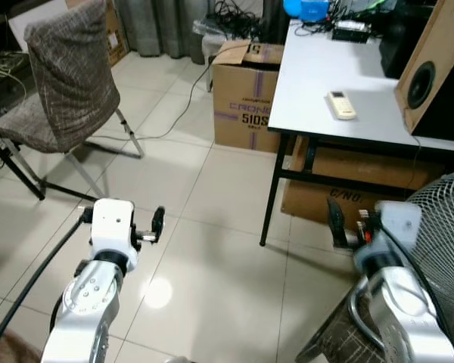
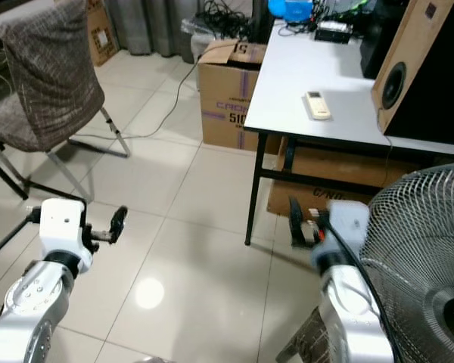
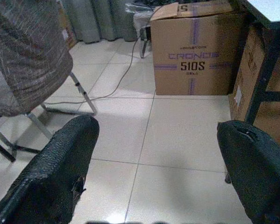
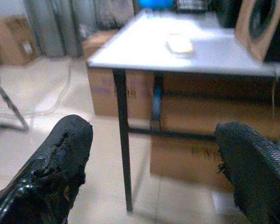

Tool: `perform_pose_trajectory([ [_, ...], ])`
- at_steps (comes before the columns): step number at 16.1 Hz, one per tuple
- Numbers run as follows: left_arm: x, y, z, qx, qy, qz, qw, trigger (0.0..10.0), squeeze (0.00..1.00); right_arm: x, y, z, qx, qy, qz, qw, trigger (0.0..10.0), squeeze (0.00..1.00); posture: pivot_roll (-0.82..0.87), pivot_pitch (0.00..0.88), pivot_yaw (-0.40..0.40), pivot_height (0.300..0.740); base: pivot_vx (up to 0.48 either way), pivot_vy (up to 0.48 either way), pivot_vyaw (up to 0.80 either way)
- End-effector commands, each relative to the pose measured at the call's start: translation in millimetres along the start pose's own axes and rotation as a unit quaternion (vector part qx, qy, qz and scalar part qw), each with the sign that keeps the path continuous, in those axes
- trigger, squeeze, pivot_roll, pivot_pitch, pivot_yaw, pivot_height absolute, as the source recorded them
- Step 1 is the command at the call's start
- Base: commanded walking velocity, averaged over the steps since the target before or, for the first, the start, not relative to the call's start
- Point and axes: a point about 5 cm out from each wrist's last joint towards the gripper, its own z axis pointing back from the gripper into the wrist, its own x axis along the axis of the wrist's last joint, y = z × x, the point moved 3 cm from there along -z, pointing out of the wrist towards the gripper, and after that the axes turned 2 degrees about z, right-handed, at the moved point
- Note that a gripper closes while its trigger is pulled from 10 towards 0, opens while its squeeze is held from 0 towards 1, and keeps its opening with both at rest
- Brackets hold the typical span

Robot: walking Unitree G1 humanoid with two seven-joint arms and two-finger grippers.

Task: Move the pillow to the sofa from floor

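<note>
Floor (image 1: 212, 197): pale cream tiles, glossy, thin dark grout lines, 1 soft glare spot. Fabric piece (image 1: 329, 340): brown-grey woven pattern, low on the robot's right side at the picture's edge, mostly hidden. Cannot tell if it is the pillow, or if it touches the floor.

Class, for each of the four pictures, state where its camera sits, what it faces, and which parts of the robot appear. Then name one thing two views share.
Left eye view: on the head, looking down at the pale tiled floor; both silver arms, left gripper, right gripper.
Right eye view: the same scene, beside the white-topped table.
Left wrist view: along its open black fingers, facing the brown cardboard box.
Right wrist view: along its open fingers, facing the table.
Shared: the grey fabric chair in both eye views.
</note>
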Motion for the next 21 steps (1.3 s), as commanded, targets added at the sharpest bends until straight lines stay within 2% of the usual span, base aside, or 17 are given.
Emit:
perform_pose_trajectory([
  [1,1.6,-1.4,1.9,-0.01,0.002,0.004,1.0,10.0,0.98,-7.5,2.9,0.5,-0.004,0.009,0.003,1.0,10.0,0.0,0.02,0.0,0.067,0.74,0.0,0.0,0.0],
  [2,3.2,-6.2,-1.9,-0.026,0.003,-0.007,1.0,10.0,0.0,-18.0,4.8,1.0,0.003,0.042,-0.025,0.999,10.0,0.0,0.02,0.0,0.07,0.74,0.0,0.0,0.0],
  [3,3.5,-7.1,-3.4,-0.028,0.001,-0.017,0.999,10.0,0.0,-21.6,3.5,1.7,-0.01,0.051,-0.027,0.998,10.0,0.0,0.02,0.0,0.074,0.74,0.0,0.0,0.0],
  [5,6.8,-9.2,-8.4,-0.028,-0.009,-0.009,1.0,10.0,0.0,-27.3,8.5,2.4,-0.01,0.072,-0.039,0.997,10.0,0.0,0.0,0.0,0.076,0.74,0.0,0.0,0.0],
  [7,5.0,-11.5,-12.3,-0.018,-0.011,0.006,1.0,10.0,0.0,-27.9,8.6,-4.3,-0.012,0.079,-0.021,0.997,10.0,0.0,-0.02,0.0,0.06,0.74,0.0,-0.311,0.0],
  [10,3.2,-12.0,-14.5,-0.005,-0.007,0.023,1.0,10.0,0.0,-24.2,-0.1,-14.4,-0.014,0.075,0.0,0.997,10.0,0.0,-0.01,0.0,0.034,0.74,0.0,-0.107,0.0],
  [13,6.1,-2.7,-19.5,0.015,-0.007,0.021,1.0,10.0,0.0,-18.5,2.9,-27.9,0.007,0.078,-0.005,0.997,10.0,0.0,0.01,0.0,0.003,0.74,0.0,0.0,0.0],
  [16,11.8,0.4,-24.4,0.019,-0.014,0.009,1.0,10.0,0.0,-17.4,10.8,-33.2,0.024,0.073,-0.035,0.996,10.0,0.0,0.03,0.0,-0.004,0.74,0.0,0.0,0.0],
  [21,7.8,0.8,-30.8,0.007,-0.003,-0.005,1.0,10.0,0.0,-28.1,10.2,-32.0,0.004,0.095,-0.011,0.995,10.0,0.0,0.02,0.0,0.018,0.74,0.0,0.0,0.0],
])
